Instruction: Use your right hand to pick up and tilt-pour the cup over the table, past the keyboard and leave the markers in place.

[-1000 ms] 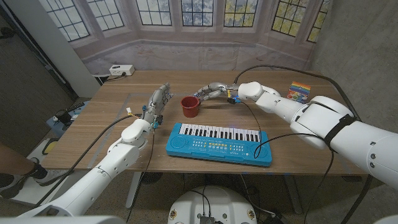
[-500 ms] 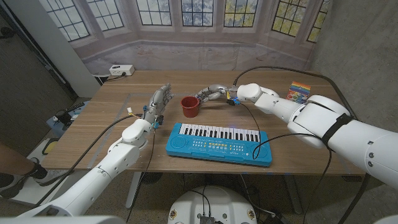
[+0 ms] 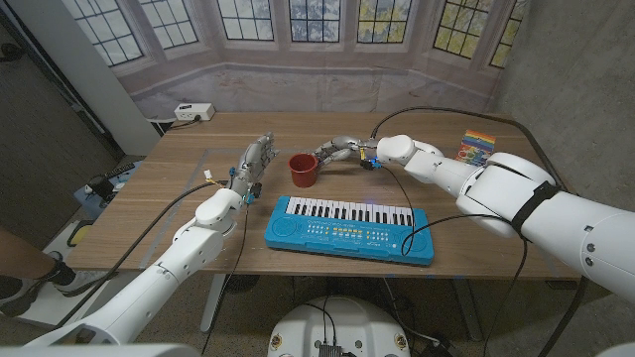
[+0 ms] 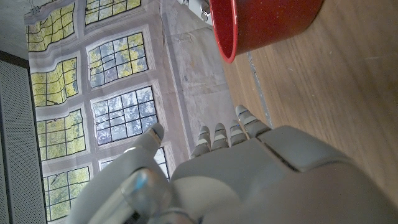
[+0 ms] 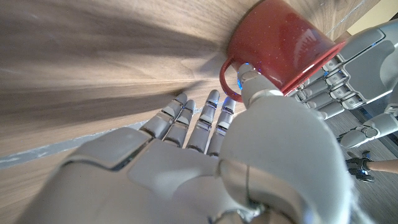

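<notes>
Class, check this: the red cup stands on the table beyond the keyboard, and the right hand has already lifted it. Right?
Not quite. The cup stands beyond the keyboard, but the right hand only reaches its handle; the head view shows it unlifted.

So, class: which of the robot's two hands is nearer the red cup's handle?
The right hand: its fingers reach almost to the handle of the red enamel cup; the left hand waits farther off.

Wooden table [image 3: 179, 213] in the middle, pale grain running across. At its far left corner sits a white power strip [image 3: 193, 111] — small, boxy. Behind it all, a backdrop printed with leaded windows [image 3: 317, 20] — yellow leaves and blue sky showing through the panes. Left of the table, a grey panel [image 3: 45, 109].
</notes>
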`<state>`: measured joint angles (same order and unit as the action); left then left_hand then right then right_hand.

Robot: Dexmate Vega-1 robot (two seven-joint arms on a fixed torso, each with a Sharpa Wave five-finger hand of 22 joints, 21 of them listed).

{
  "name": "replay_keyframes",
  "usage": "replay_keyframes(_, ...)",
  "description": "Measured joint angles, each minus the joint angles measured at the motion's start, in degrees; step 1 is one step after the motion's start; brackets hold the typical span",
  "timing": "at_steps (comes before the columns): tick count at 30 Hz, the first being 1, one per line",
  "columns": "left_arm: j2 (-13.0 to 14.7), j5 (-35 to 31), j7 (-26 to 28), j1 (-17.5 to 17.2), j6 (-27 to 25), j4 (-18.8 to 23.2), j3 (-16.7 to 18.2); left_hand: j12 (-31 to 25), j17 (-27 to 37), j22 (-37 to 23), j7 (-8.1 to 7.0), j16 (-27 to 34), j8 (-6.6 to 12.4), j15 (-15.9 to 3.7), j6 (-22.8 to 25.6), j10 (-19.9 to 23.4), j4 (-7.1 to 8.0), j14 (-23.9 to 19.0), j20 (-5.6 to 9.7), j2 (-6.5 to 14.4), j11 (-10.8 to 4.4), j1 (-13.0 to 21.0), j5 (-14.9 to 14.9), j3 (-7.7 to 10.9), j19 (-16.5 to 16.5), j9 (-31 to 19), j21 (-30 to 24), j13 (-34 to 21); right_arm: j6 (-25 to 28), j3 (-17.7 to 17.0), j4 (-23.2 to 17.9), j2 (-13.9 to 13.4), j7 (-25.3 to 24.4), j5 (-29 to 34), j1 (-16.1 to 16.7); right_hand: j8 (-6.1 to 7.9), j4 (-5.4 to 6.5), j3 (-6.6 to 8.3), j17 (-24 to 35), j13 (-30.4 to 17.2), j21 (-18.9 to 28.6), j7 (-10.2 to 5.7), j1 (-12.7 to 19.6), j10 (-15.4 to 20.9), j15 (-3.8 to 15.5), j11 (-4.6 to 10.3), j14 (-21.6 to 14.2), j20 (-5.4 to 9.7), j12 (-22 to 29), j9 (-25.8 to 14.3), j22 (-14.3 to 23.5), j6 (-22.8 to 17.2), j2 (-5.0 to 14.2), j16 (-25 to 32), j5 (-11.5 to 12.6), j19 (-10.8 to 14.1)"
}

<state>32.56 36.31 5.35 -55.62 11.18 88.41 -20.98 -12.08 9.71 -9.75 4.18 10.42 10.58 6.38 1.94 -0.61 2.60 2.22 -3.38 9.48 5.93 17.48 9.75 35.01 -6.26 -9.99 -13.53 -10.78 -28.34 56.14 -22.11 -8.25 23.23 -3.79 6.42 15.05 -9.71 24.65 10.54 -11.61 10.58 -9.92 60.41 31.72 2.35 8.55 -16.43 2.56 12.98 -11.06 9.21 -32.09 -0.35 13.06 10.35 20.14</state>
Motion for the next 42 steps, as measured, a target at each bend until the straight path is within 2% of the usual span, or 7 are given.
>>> replay_keyframes(11, -0.1, 0.1, -0.3, 0.2, 0.0, -0.4, 0.0, 0.0, 0.0, 0.0, 0.00, 0.0, 0.00, 0.18, 0.0, 0.0, 0.24, -0.2, -0.21, 0.0, 0.02, 0.0, 0.0, 0.24, -0.2, 0.0, 0.4, 0.0, -0.1, 0.4, 0.1, 0.2, -1.0, 0.0, 0.3, 0.88, 0.24, -0.24, 0.1, -0.3, 0.0, -0.02, 1.1, 4.7, 0.01, 0.23, -3.3, -0.20, 0.9, -0.3, 0.0, -4.3, 0.04, 0.8, 0.0, 1.2)
replay_keyframes(15, -0.1, 0.2, -0.3, 0.2, -0.1, -0.5, 0.0, 0.0, 0.0, 0.0, 0.00, 0.0, 0.00, 0.18, 0.0, 0.3, 0.01, -0.2, -0.21, 0.0, 0.32, 0.0, 0.0, 0.48, -0.2, 0.0, 0.4, 0.0, -0.2, 0.6, 0.1, 0.4, -1.2, 0.1, 0.4, 1.48, -0.08, -0.56, 0.2, -0.3, 0.0, 0.13, 1.3, 5.8, 0.17, 0.28, -4.3, -0.08, 1.2, -0.3, 0.0, -5.4, 0.23, 1.1, 0.0, 1.3)
replay_keyframes(32, -0.2, 0.4, -0.4, 0.2, -0.2, -0.6, -0.1, 0.0, 0.0, 0.0, 0.00, 0.0, 0.00, -0.04, 0.0, 0.3, 0.01, -0.4, 0.00, 0.0, 0.31, 0.0, 0.0, 0.47, -0.4, 0.0, 0.9, 0.0, -1.3, 0.9, -0.1, 0.5, -1.8, 0.4, 1.3, 1.92, -0.02, -0.96, 0.3, -0.5, 0.0, -0.45, 2.3, 9.0, 0.69, 0.65, -5.8, 0.10, 2.0, -0.3, 0.0, -8.4, 0.75, 1.8, 0.0, 1.9)
replay_keyframes(35, -0.2, 0.4, -0.5, 0.2, -0.2, -0.7, -0.2, 0.0, 0.0, 0.0, 0.00, 0.0, 0.00, -0.04, 0.0, 0.3, 0.01, -0.4, 0.00, 0.0, 0.31, 0.0, 0.0, 0.47, -0.4, 0.0, 0.9, 0.0, -1.6, 0.9, -0.2, 0.4, -2.0, 0.5, 1.4, 2.37, -0.01, -0.95, 0.5, -0.5, 0.0, -0.64, 2.4, 9.8, 0.99, 0.98, -6.4, 0.11, 2.1, -0.3, 0.0, -9.0, 0.92, 1.8, 0.0, 1.9)
replay_keyframes(42, -0.3, 0.4, -0.5, 0.4, -0.3, -0.7, -0.2, 0.0, 0.0, 0.0, 0.00, 0.0, 0.00, -0.04, 0.0, 0.5, 0.01, -0.4, 0.00, 0.0, 0.10, 0.0, 0.0, 0.47, -0.4, 0.0, 0.9, 0.0, -1.8, 0.9, -0.3, 0.4, -2.5, 0.9, 1.6, 2.37, 0.01, -0.97, 0.7, -0.5, 0.0, -0.62, 2.9, 11.6, 0.37, 1.00, -7.8, -0.21, 2.5, -0.3, 0.0, -10.2, 0.83, 2.2, 0.0, 2.3)
